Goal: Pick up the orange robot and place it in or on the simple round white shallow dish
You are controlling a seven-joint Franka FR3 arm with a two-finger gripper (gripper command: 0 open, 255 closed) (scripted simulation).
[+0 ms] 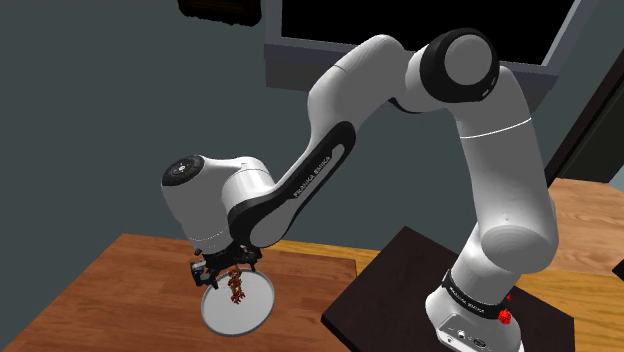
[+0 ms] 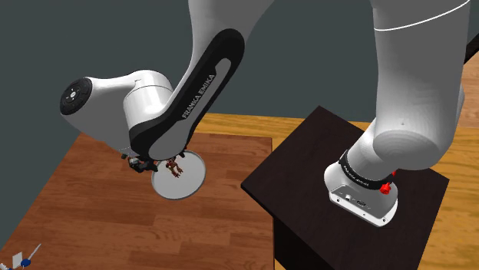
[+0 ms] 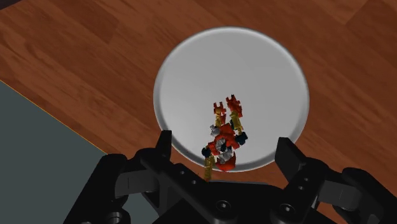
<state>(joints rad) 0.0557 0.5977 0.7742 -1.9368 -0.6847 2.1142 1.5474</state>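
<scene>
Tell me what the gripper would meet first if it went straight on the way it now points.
Most likely the toy robot, which sits between the open fingers of the gripper without touching them. Right behind it is the white dish. Whether the toy already rests on the dish is unclear.

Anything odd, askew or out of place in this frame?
Nothing spilled or damaged. The small red-and-orange toy robot is over the round white shallow dish, between the black end effector's open fingers, which do not touch it.
</scene>
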